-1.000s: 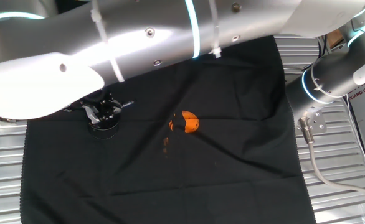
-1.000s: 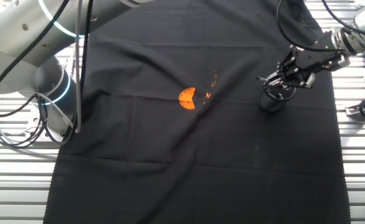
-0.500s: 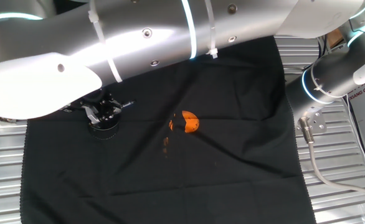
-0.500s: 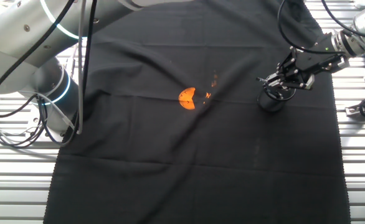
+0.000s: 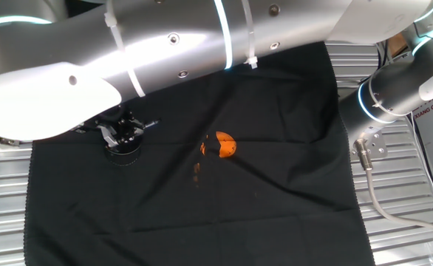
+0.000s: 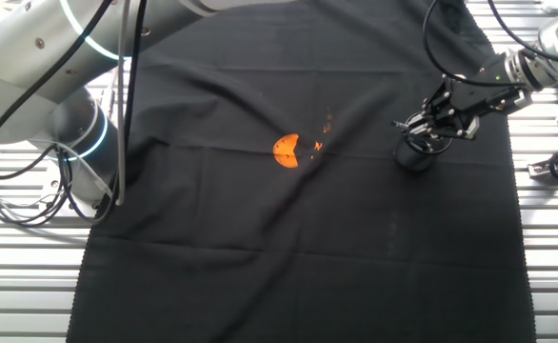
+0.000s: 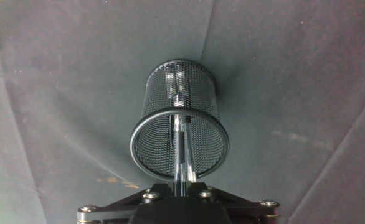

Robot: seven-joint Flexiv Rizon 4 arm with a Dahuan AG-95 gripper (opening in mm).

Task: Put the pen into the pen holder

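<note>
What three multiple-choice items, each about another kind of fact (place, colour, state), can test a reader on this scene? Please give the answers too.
1. Where is the gripper?
A. directly over the pen holder
B. over the small orange object
C. off the cloth

2. What colour is the cloth?
A. white
B. black
C. red

3. Where is the pen's tip?
A. lying on the cloth
B. inside the pen holder
C. beside the orange object

Answers:
1 A: it hangs above the pen holder.
2 B: the cloth is black.
3 B: the pen runs down past the rim.
</note>
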